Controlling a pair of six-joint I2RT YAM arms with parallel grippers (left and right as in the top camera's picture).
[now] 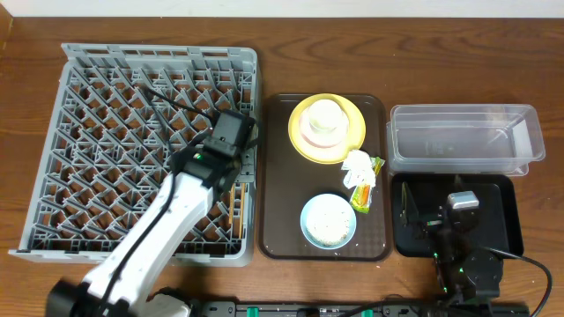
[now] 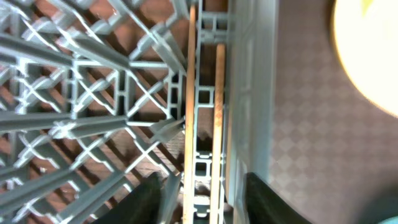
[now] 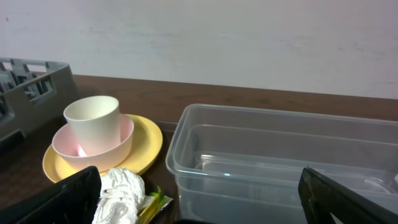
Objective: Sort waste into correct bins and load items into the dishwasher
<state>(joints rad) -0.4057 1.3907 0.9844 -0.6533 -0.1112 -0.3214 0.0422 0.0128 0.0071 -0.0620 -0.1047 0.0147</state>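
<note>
On the table (image 1: 282, 44), the left jaws stand spread over two chopsticks (image 2: 189, 93) in the rack (image 1: 88, 106), the right jaws wide apart above the black bin (image 1: 500, 220).

You see a grey rack (image 1: 159, 55) with a criss-cross pattern on the left of the frame. The tray (image 1: 280, 176) in the middle is brown. On it, the plate (image 1: 298, 132) is yellow, the cup (image 1: 323, 114) is cream, and the lower bowl (image 1: 305, 220) is light blue. The tub (image 1: 502, 231) at the lower right is black.
</note>
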